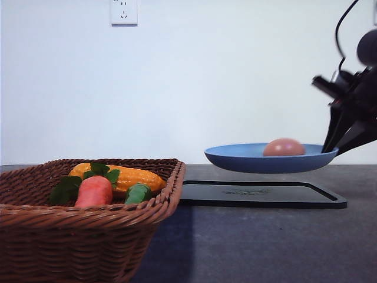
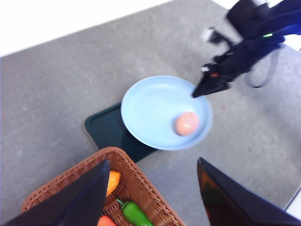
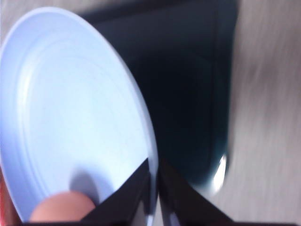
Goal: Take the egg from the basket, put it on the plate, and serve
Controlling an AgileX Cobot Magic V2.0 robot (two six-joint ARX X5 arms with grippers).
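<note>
Basket (image 1: 88, 227) sitting nearest on worktop (image 1: 265, 242), left pincer (image 2: 150, 193) hanging above it, fingers apart. Beyond basket, right pincer (image 1: 331, 144) clamping rim of plate (image 1: 247, 159), holding it clear above black tray (image 1: 259, 196); egg (image 1: 284, 147) lying in plate.

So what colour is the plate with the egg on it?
Matte light blue, plain; the plate shows best in the left wrist view, egg resting on it.

A grey table (image 1: 265, 242) carries everything. A flat black tray (image 1: 262, 194) lies directly on it, and the brown woven basket (image 1: 82, 236) stands on the table just beside the tray's near left corner, nearer the camera than the tray.
</note>
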